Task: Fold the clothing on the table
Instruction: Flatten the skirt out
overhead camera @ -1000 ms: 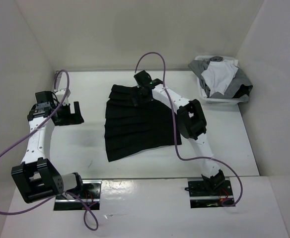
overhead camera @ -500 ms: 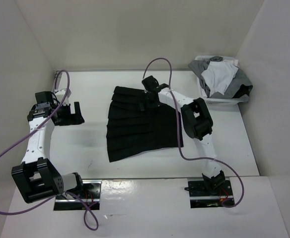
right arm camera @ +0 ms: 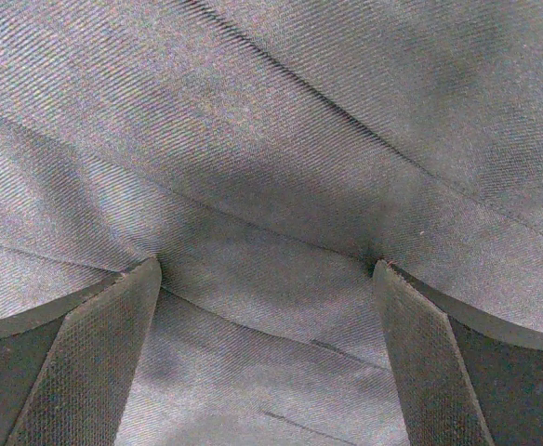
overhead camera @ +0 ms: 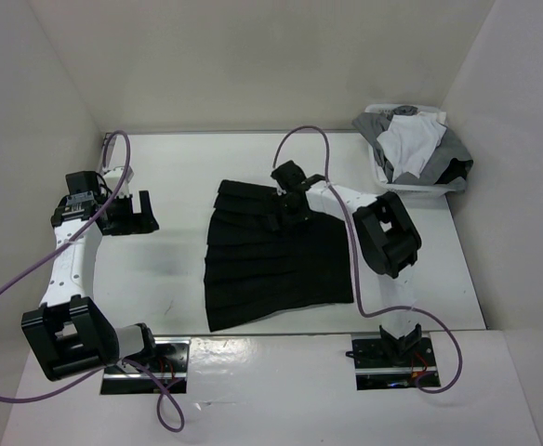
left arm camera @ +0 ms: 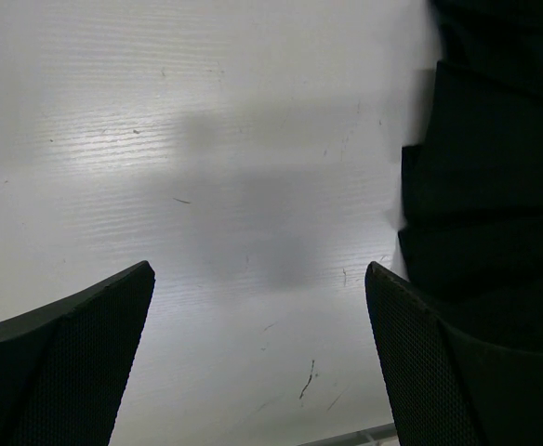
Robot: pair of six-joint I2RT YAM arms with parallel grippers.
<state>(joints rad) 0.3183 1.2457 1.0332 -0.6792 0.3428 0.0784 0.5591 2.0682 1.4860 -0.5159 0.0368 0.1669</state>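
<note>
Noting clothing (overhead camera: 271,265) spread flat on table (overhead camera: 169,269), about mid-table, narrow waist end right, wide hem left. Judging it light, limp and not fragile; likely to sag when lifted and to slide on the smooth top, with pleats prone to fanning apart if dragged. Seeing right jaws spread wide, set low over the far-side pleats, with only weave visible between them; cannot tell whether touching; nothing pinched. Seeing left jaws spread wide too, over bare table well left of the garment, with just its dark edge in that wrist view. Recommending hold at edge corners, waist or hem, pinching through all layers, one corner per side, lifting low to keep pleats stacked.
</note>
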